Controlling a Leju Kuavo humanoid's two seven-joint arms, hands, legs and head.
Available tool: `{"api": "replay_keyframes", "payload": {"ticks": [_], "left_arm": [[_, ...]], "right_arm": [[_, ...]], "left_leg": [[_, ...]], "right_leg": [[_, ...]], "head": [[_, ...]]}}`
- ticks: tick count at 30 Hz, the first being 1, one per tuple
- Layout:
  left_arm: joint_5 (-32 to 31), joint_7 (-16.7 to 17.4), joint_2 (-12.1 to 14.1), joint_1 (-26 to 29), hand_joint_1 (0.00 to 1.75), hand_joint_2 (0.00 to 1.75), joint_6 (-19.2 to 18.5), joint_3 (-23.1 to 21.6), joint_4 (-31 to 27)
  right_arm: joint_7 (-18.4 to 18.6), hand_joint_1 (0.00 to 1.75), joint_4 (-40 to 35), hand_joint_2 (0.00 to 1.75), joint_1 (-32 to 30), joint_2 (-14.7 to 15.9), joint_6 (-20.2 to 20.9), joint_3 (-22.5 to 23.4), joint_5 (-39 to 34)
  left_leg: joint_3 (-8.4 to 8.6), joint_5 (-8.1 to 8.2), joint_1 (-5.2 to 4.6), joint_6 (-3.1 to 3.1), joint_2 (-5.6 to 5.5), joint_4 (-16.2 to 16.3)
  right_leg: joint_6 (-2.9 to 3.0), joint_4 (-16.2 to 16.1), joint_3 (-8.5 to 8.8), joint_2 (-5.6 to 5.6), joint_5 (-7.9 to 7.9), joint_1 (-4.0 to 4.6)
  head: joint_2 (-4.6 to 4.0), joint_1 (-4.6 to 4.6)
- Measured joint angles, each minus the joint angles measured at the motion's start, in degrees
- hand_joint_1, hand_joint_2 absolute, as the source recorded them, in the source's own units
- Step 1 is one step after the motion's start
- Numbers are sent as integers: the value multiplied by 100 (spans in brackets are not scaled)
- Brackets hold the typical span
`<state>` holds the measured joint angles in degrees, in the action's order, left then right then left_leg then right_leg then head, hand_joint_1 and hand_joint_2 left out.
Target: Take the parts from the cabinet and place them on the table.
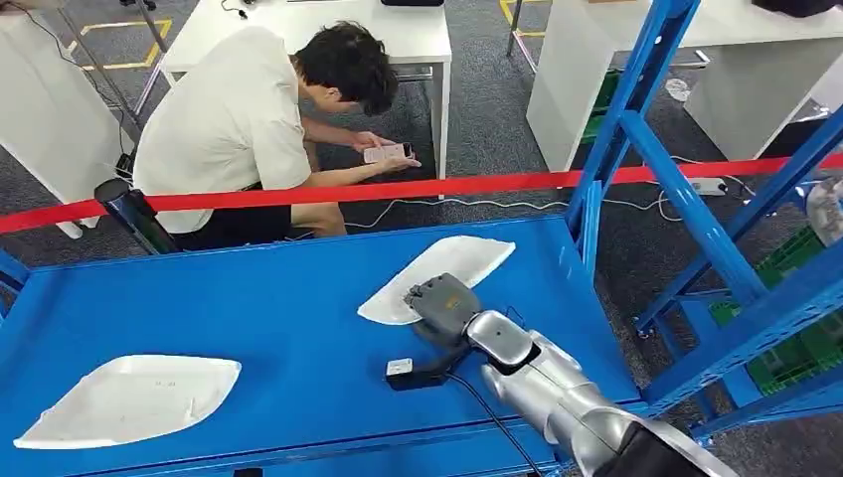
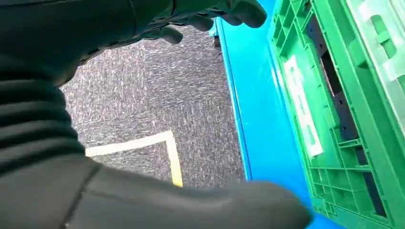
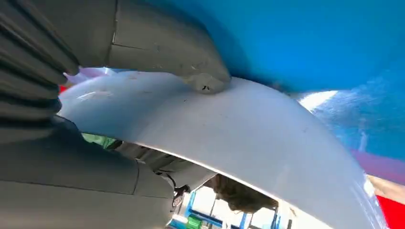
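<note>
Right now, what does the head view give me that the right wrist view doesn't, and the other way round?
Head view alone: a second white part lying at the near left of the blue table, a person crouched beyond the red tape looking at a phone, and the blue rack frame on the right. Right wrist view alone: the thumb pressed onto the part's curved surface, with other fingers under its edge. Both: the right hand holding the far white part over the blue table.
</note>
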<state>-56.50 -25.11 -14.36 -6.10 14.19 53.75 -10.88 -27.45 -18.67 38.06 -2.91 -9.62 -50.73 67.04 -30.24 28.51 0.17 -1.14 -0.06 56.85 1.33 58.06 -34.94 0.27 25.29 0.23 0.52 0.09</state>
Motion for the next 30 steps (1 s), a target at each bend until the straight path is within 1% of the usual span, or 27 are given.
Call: {"api": "replay_keyframes", "payload": {"ticks": [6, 9, 15, 18, 20, 21, 27, 30], "left_arm": [[-155, -221, 30, -11, 0, 175, -57, -63, -7], [-162, -287, 48, -22, 0, 175, -81, -98, -7], [-136, -313, 76, -48, 0, 175, -61, -111, -9], [-149, -221, 76, -53, 0, 175, 57, -111, -9], [-166, -127, 76, -54, 0, 175, 114, -111, -9], [-162, -107, 76, -53, 0, 175, 122, -111, -9], [-123, -90, 76, -59, 0, 175, 124, -111, -9], [-127, 39, 81, -57, 0, 175, 140, -111, -9]], "right_arm": [[158, 175, 0, 175, 55, 2, 4, 9, -44], [166, 175, -2, 175, 123, 7, 13, 37, -90], [217, 175, -35, 175, 142, 24, -46, 79, -123], [346, 175, -81, 175, 159, 48, -221, 123, -206], [483, 175, -190, 175, 182, 132, -486, 214, -302], [527, 175, -290, 175, 193, 223, -588, 301, -350], [503, 175, -813, 175, 216, 704, -691, 802, -437], [450, 175, -1090, 175, 285, 1016, -857, 1064, -618]], "left_leg": [[-1, 0, 0, 0, 1, 0], [-1, 0, 0, 0, 1, 0], [-2, 0, 0, 0, 0, 1], [-4, 0, 0, 0, -1, 1], [-5, 0, 0, 1, -5, 1], [-6, 1, -1, 1, -8, 2], [-7, 7, -9, 11, -8, 7], [-13, 8, -11, 14, -21, 10]], "right_leg": [[0, 0, 0, 0, 0, -1], [0, 0, 0, 0, 0, -1], [0, 0, -1, 0, 0, 0], [-1, 0, -3, 0, 1, 0], [-3, 0, -3, 0, 2, -1], [-3, 0, -3, -2, 2, -2], [-7, 0, -3, -1, 1, -12], [-13, -1, -2, -10, 5, -13]], "head": [[0, 2], [0, 0], [0, 0], [0, 0], [0, 0], [0, 0], [0, 0], [0, 0]]}}
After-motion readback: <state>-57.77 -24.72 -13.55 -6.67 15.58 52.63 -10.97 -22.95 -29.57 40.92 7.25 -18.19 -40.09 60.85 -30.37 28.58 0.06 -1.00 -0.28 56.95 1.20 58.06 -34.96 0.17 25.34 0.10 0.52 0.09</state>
